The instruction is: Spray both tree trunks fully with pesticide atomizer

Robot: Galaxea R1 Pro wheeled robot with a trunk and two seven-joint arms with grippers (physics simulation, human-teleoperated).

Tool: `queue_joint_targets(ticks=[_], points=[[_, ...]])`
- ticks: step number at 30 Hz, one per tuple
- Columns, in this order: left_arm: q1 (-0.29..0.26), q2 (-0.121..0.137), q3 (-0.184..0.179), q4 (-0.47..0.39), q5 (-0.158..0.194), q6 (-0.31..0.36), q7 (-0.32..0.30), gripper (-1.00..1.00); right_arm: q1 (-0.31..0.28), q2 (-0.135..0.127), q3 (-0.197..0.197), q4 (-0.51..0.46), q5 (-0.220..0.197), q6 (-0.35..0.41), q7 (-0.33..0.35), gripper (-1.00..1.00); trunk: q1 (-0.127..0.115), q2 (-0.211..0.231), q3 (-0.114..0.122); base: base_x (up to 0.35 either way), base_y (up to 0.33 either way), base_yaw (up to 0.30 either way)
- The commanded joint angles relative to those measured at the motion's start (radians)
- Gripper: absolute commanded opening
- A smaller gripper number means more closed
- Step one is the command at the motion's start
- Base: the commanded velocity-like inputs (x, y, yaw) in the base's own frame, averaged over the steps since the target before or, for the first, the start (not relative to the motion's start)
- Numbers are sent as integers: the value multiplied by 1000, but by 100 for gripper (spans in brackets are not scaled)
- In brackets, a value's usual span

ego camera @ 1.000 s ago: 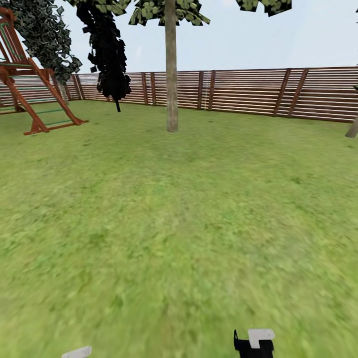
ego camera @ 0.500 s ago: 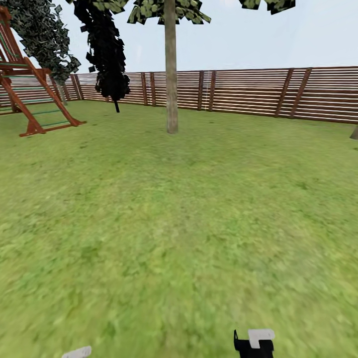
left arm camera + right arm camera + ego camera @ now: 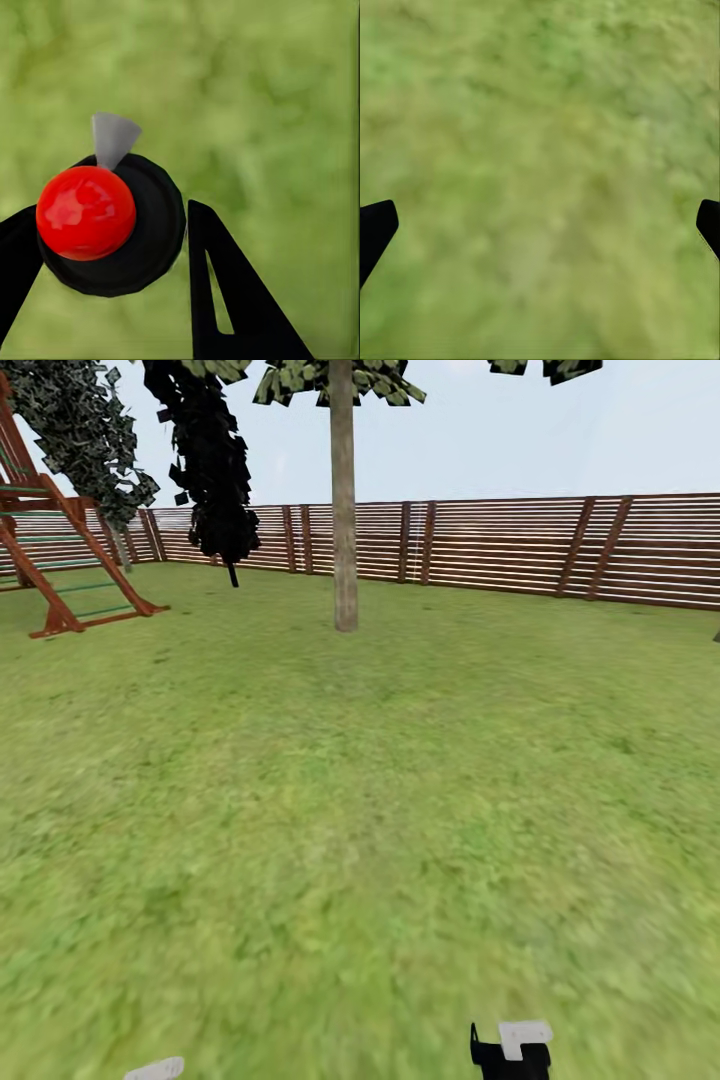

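With atomizer (image 3: 112, 225) clamped between L gripper (image 3: 105, 247) fingers, nozzle pointing away over grass (image 3: 360, 810), sprayer looks carry-ready. R gripper (image 3: 540, 225) spread wide, holding nothing. Tree trunk (image 3: 344, 510) stands well ahead near fence (image 3: 500, 545); prob. needs approach before spraying.

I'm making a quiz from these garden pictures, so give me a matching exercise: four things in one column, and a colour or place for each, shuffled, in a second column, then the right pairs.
Things:
1. Atomizer
2. Tree trunk
3. Fence
4. Climbing frame

Descriptions:
A. Brown horizontal slats along the far edge of the lawn
B. Red ball top on a black body, between the left gripper's fingers
C. Red-brown ladder structure at the head view's left
D. Grey-brown, upright, in front of the fence

Pairs: 1-B, 2-D, 3-A, 4-C
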Motion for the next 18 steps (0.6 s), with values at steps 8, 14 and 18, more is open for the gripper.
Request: queue_joint_targets(ticks=[8,14,18], points=[[0,0,-8,-1,9,-2,-1,-100,-1,1,-8,1,10,-3,-3,100,0,0,-1,340,0,0],[0,0,-8,0,9,-3,-1,-100,-1,0,-8,1,10,-3,-3,100,0,0,-1,340,0,0],[0,0,-8,0,9,-3,-1,-100,-1,1,-8,1,10,-3,-3,100,0,0,-1,340,0,0]])
